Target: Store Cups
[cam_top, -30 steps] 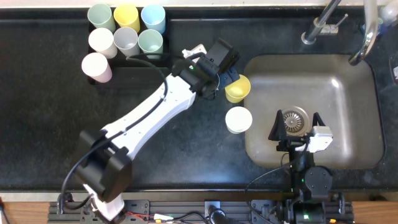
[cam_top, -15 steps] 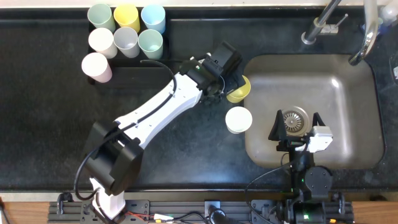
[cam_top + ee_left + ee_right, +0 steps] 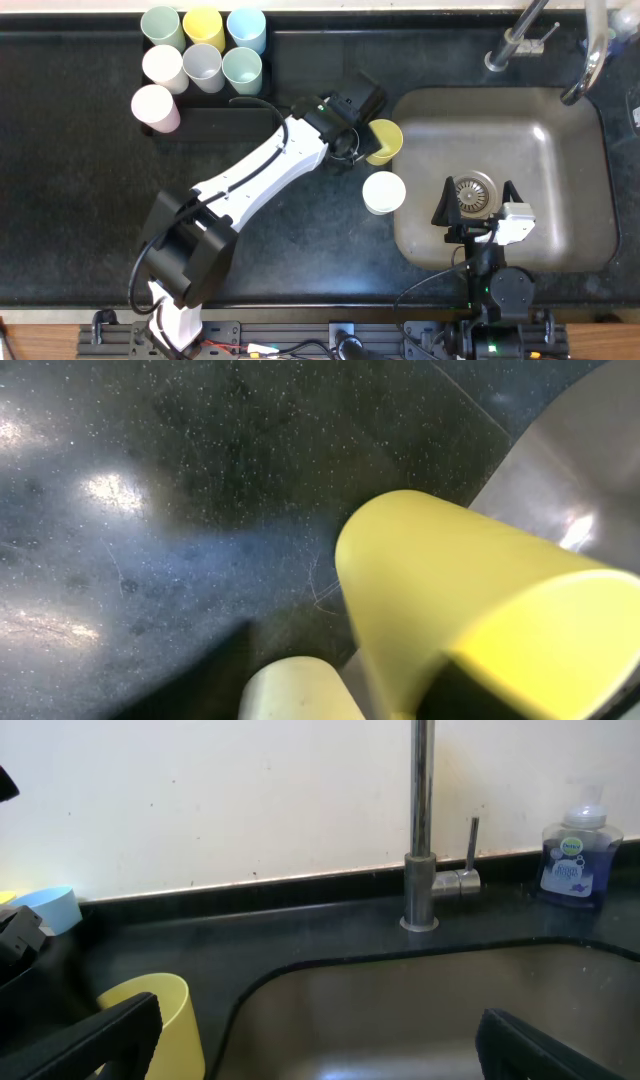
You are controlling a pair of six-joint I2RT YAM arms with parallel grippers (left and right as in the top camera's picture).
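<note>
Cups (image 3: 203,47), seven of them, stand mouth-up together in a dark holder (image 3: 230,100) on the bench (image 3: 80,200), well to the left of the left hand (image 3: 371,133) and farther from the arm bases. A pale pink cup (image 3: 155,108) stands in the holder too, at its near left corner. The left hand is open around the wall of a yellow cup (image 3: 384,141), which stands upright at the left edge of the sink (image 3: 560,110). A white cup (image 3: 383,192) stands near that hand, on its base-ward side, at the same edge. To the right, the right hand (image 3: 477,195) hangs over the sink basin, its fingers apart.
</note>
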